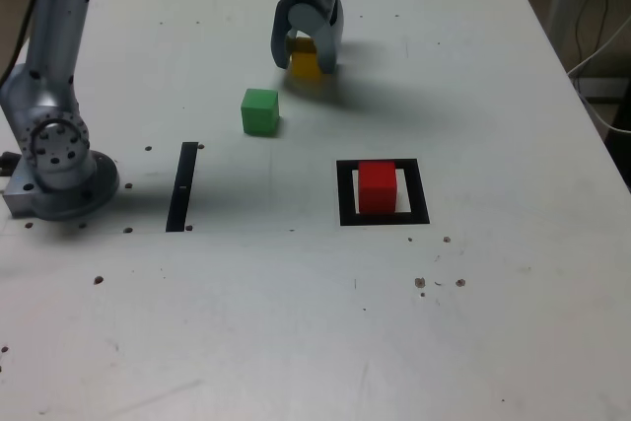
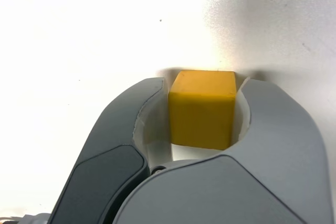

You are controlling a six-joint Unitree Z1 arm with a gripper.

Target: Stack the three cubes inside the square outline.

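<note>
Between the jaws, yellow cube.

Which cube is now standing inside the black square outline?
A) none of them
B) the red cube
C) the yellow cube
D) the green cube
B: the red cube sits within the black square outline, while the green and yellow cubes are outside it.

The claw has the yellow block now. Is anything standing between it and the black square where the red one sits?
Possibly the green cube, standing near the yellow cube, but it looks off the direct line to the square outline. Nothing else visible stands between.
</note>
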